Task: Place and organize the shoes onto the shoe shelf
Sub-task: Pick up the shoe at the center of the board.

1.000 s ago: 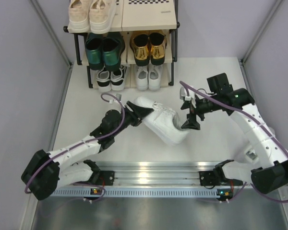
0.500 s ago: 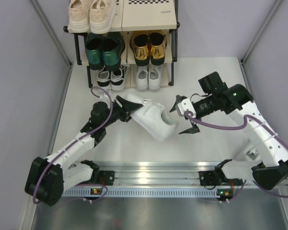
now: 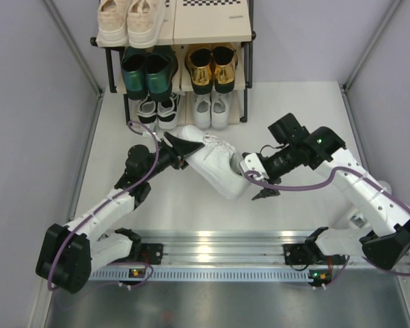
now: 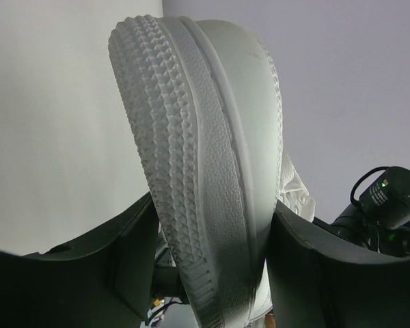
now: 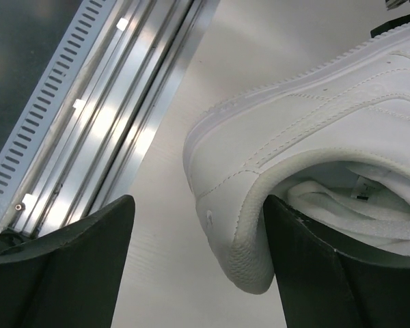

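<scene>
On the left, my left end effector [image 3: 178,145] is pinching the toe of the chunky white leather sneaker [image 3: 215,167], one finger against the ribbed sole and the other against the upper. This holds the shoe tilted on its side over the white tabletop [image 3: 294,109]; I cannot tell if its heel rests there. On the right, my right end effector [image 3: 254,176] is spread around the heel collar, one finger outside the heel and one by the opening; I judge it is placed so to take the heel for a steadier carry. The three-tier shoe shelf of black tube and beige boards [image 3: 212,31] stands at the far edge; the right half of its top board looks free for this shoe.
</scene>
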